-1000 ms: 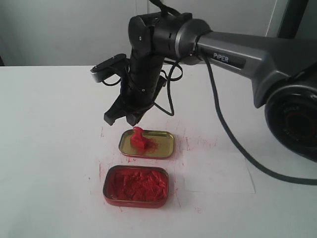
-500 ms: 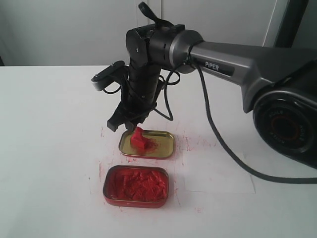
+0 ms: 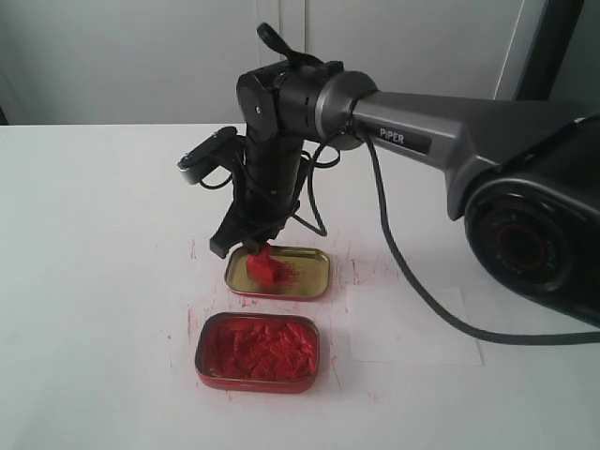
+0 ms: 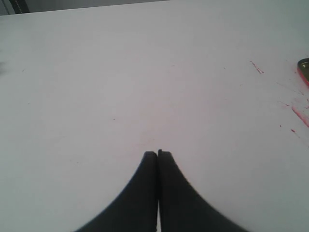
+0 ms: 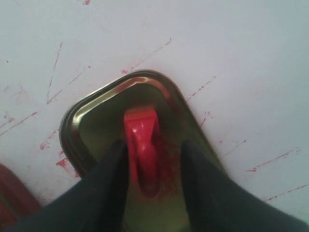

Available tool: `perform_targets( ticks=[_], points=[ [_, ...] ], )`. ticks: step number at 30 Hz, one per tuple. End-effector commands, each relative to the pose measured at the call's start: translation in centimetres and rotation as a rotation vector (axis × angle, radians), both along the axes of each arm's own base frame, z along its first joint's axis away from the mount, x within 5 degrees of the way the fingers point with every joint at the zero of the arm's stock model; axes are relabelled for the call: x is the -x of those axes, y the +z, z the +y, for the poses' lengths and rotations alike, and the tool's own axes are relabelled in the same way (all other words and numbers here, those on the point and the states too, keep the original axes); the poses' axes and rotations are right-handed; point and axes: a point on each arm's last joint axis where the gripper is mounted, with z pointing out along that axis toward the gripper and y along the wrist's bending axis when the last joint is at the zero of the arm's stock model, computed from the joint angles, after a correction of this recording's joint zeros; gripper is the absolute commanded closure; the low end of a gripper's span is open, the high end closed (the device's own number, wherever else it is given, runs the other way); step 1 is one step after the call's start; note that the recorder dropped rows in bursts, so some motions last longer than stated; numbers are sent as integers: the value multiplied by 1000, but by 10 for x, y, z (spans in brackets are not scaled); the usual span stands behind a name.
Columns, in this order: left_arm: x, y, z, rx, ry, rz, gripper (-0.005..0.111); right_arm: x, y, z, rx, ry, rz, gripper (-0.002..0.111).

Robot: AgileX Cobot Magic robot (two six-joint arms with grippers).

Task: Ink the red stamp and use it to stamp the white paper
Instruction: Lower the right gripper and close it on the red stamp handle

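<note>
The red stamp (image 3: pixel 263 265) stands in the shallow gold lid (image 3: pixel 309 277), near its left end. My right gripper (image 3: pixel 247 246) has come down over it from the right arm reaching across. In the right wrist view the gripper (image 5: pixel 154 145) is open, with the stamp (image 5: pixel 143 150) between its two dark fingers; a gap shows on one side. The white paper (image 3: pixel 412 328) lies flat to the right of the tin, ink smudges along its edge. My left gripper (image 4: pixel 158 152) is shut on nothing over bare table and is out of the exterior view.
The open tin of red ink (image 3: pixel 258 352) sits just in front of the gold lid (image 5: pixel 72 121). Red ink streaks mark the white table (image 3: pixel 94 281) around both. A black cable hangs from the right arm (image 3: pixel 422 141) across the paper's side.
My right gripper has lowered from above the lid's back edge down onto the stamp, so its fingers now straddle the handle. The stamp, lid and tin have not moved.
</note>
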Motion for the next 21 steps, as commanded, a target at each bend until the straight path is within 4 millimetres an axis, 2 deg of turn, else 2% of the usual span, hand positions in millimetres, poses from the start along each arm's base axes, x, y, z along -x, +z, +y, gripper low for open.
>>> perform_targets(
  ticks=[1, 13, 21],
  points=[
    [0, 0, 0, 4, 4, -5, 107, -2, -9, 0, 20, 13, 7, 73],
    [0, 0, 0, 4, 4, -5, 107, -3, -14, 0, 32, 15, 9, 73],
    [0, 0, 0, 4, 4, -5, 107, -1, -20, -1, 54, 16, 37, 90]
  ],
)
